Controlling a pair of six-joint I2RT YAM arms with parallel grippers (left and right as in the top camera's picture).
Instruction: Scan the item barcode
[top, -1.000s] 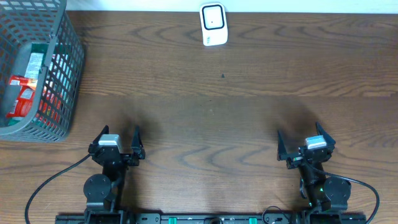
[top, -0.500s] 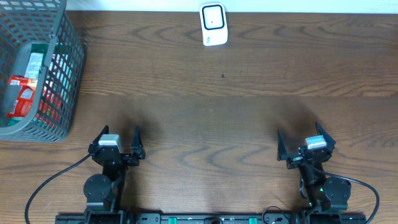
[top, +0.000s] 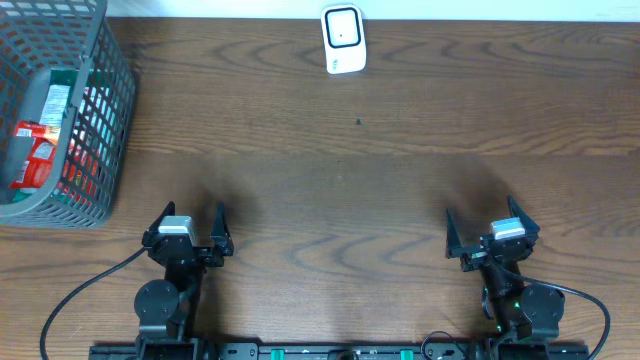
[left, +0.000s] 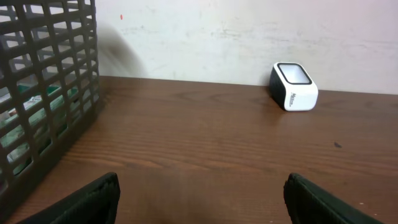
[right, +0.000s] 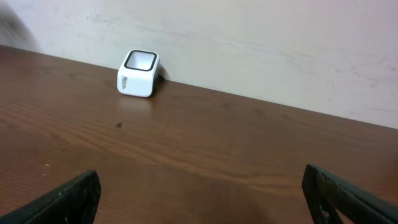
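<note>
The left tool (top: 192, 215) and right tool (top: 480, 213) gape, empty. Ahead-left of the left tool, a grey basket (top: 112, 100) holds a red packet (top: 32, 155): likely light, slippery; pinch its edge.

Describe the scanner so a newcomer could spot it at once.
Start at the wooden table and follow its far edge, by the pale wall, to about midway across. The barcode scanner stands there alone: a small white box with a dark-rimmed window, unlike the large grey mesh basket off at the left corner.
</note>
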